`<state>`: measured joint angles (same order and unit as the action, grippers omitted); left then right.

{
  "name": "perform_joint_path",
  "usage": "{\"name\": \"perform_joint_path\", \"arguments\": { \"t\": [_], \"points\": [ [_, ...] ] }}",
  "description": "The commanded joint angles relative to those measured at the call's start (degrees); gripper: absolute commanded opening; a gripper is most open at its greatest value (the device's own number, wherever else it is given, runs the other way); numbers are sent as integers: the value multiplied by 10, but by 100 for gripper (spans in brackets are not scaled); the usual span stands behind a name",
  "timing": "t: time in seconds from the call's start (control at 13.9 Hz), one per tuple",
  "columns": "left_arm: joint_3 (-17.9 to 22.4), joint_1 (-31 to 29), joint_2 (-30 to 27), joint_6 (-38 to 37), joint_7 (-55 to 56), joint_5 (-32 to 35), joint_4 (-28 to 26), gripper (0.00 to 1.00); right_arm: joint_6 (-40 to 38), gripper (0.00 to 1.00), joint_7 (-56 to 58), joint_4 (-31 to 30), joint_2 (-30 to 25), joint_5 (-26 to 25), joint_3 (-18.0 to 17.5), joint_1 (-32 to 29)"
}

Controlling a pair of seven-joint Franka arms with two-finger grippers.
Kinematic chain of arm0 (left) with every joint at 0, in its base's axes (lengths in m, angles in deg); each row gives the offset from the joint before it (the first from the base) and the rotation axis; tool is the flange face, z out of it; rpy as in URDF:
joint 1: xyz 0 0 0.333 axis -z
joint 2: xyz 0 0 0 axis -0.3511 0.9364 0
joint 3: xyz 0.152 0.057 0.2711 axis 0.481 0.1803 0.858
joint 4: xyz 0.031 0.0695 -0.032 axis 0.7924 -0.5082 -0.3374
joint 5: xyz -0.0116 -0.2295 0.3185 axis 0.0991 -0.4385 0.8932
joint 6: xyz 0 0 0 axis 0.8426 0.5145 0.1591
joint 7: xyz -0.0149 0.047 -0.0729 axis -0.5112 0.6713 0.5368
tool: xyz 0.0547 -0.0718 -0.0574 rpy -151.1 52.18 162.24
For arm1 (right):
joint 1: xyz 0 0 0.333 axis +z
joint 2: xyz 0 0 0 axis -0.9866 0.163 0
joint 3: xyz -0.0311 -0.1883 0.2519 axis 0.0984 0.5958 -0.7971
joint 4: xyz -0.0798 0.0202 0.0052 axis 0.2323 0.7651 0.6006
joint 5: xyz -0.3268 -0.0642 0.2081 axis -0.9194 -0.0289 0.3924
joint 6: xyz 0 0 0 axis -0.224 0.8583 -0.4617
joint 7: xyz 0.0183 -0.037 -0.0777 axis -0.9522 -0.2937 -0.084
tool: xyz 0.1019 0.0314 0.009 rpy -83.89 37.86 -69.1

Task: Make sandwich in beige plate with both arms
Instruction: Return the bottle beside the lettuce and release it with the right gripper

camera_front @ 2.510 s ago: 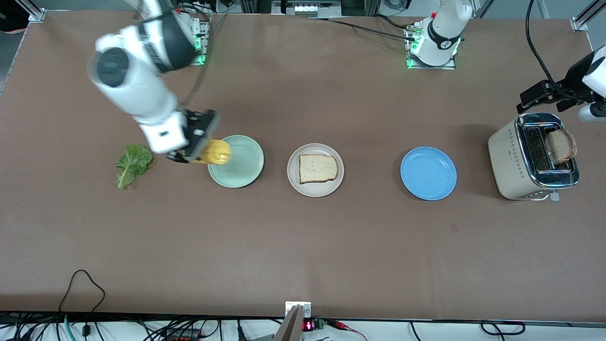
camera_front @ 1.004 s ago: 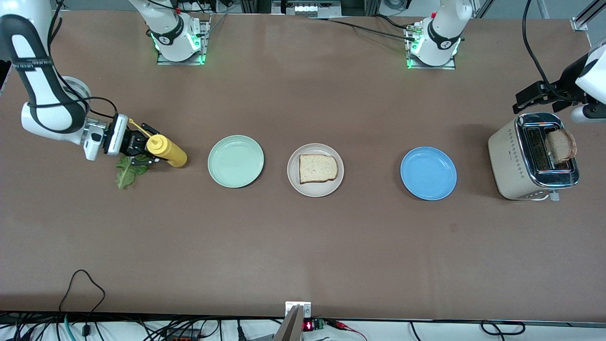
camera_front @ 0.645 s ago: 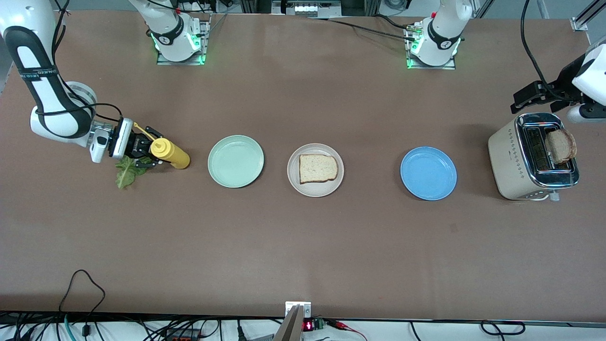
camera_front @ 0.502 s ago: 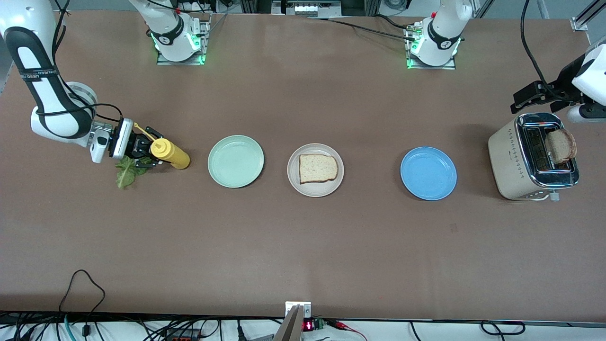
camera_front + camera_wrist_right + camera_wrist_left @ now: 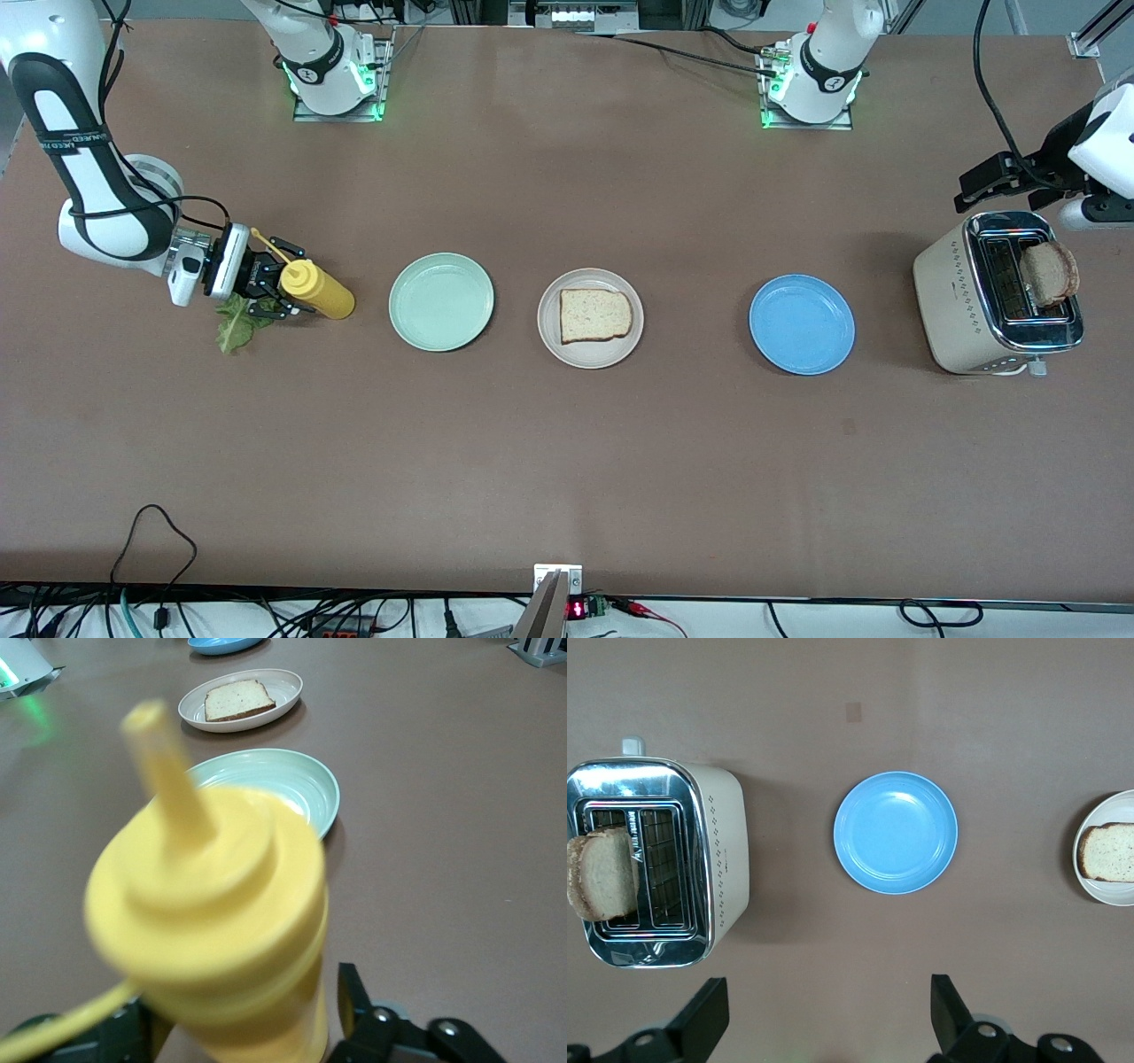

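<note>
The right gripper (image 5: 282,285) was low at the right arm's end of the brown surface (image 5: 567,443), reaching sideways around the yellow squeeze bottle (image 5: 317,290), which stood on the surface between the lettuce leaf (image 5: 236,324) and the mint green plate (image 5: 441,301). In the right wrist view the bottle (image 5: 213,930) filled the space between the fingers (image 5: 363,1014), one black finger on each side of its body with a gap showing beside it; whether the pads were in contact with the bottle could not be told. The lettuce leaf lay flat on the surface, partly under the gripper.

The beige plate (image 5: 558,349) sat near the middle of the surface, beside the mint green plate on the side toward the left arm's end, and carried one slice of bread (image 5: 594,315) lying flat. A blue plate (image 5: 802,323) lay empty between the beige plate and the toaster (image 5: 961,301). A second, browner toast slice (image 5: 1049,273) stood upright in one slot of the toaster, sticking out of the top.

The left gripper (image 5: 1001,177) hung in the air above the surface just beside the toaster, holding nothing. In the left wrist view its two fingers (image 5: 704,1019) stood wide apart with only bare surface between them, the toaster (image 5: 722,859) and blue plate (image 5: 896,832) below.
</note>
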<state>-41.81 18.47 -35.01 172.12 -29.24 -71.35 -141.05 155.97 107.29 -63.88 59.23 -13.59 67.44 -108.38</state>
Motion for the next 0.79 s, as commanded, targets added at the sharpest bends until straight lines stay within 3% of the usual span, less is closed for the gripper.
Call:
{"name": "perform_joint_path", "arguments": {
  "t": [0.0, 0.29, 0.72],
  "points": [
    [0, 3, -5, 4, 6, 1, -6, 100, -4, 100, -1, 4, -4, 11, -11, -12],
    [-14, 3, -6, 5, 7, 1, -6, 100, -8, 100, -2, 3, -21, -1, -5, -31],
    [-20, -2, -6, -8, 7, 2, -7, 100, -31, 100, 4, 3, -41, -83, 64, -48]
  ]
}}
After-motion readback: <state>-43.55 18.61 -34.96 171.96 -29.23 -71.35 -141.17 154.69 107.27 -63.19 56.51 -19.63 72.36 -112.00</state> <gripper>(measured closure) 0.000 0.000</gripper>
